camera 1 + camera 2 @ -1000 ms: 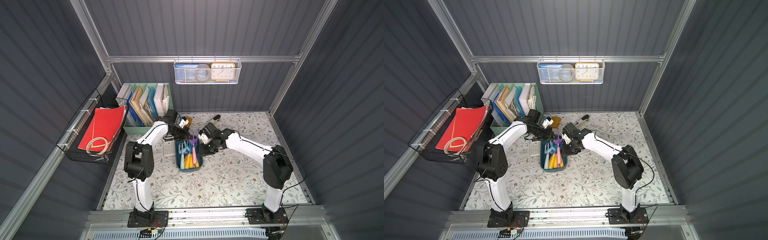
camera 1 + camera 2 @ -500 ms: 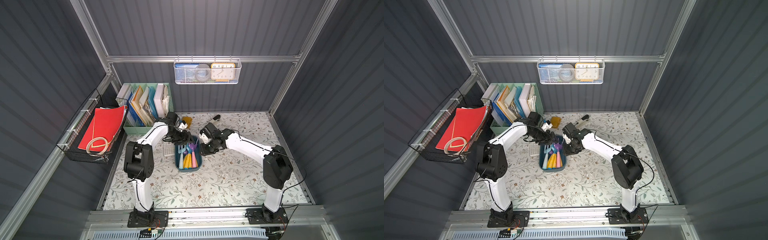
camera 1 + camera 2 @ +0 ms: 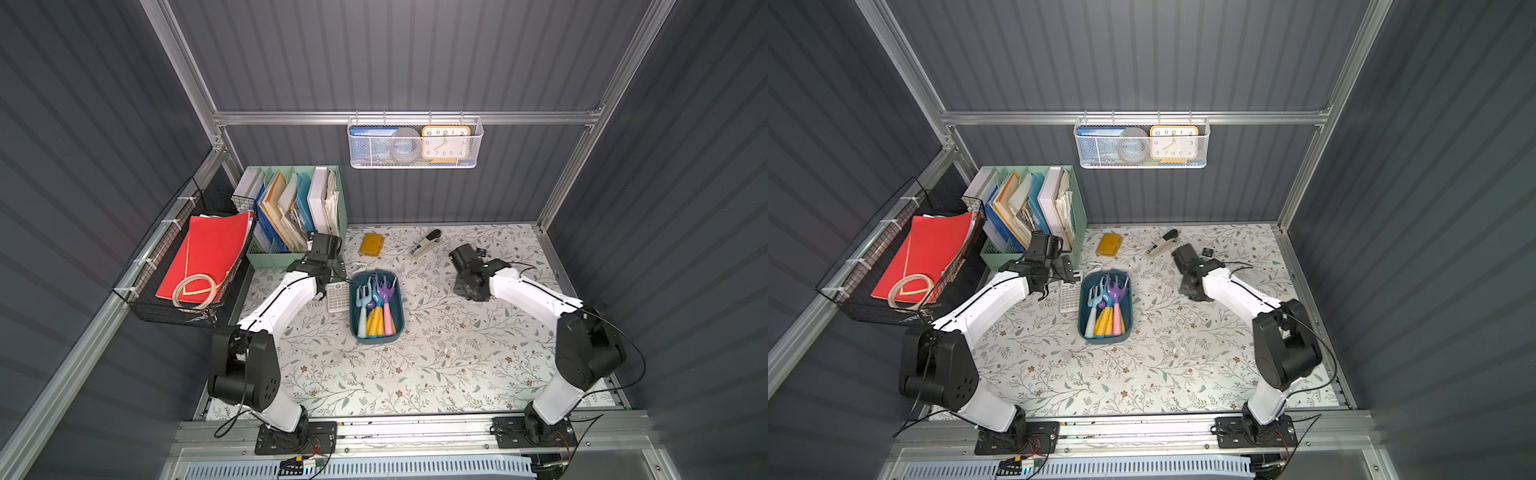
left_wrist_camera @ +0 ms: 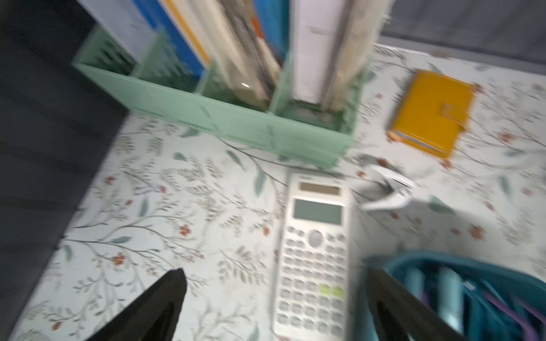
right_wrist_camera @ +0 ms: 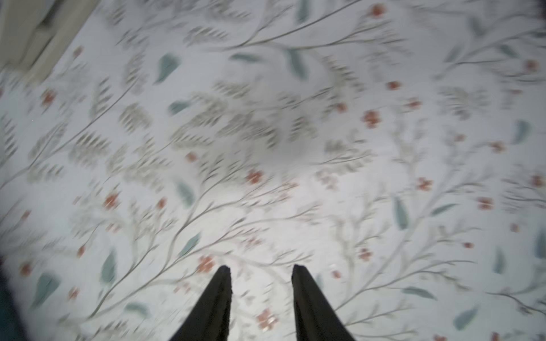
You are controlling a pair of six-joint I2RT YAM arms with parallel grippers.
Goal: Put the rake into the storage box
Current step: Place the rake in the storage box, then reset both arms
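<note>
The storage box [image 3: 400, 309] is a dark teal tray in the middle of the table, seen in both top views [image 3: 1128, 309]. Several garden tools lie in it. Among them is the purple rake [image 3: 385, 291] with a pink handle, its head toward the back wall. My left gripper [image 4: 276, 274] is wide open and empty. It hangs over a white calculator [image 4: 314, 259], with one finger [image 4: 381, 283] by the box's left rim. My right gripper [image 5: 261, 268] points down at bare tablecloth to the right of the box [image 3: 467, 291], its jaws apart with nothing between them.
A mint-green file holder [image 3: 297, 216] full of books stands just behind my left arm. A yellow wallet [image 3: 371, 244], a white clip [image 4: 390, 192] and a stapler [image 3: 424, 248] lie behind the box. A black wire basket [image 3: 199, 257] hangs at the left and a white mesh basket [image 3: 415, 143] on the back wall.
My left gripper opened and let go of the purple rake, which now lies in the box. It then drew back to the left. My right arm pulled away from the box to the right.
</note>
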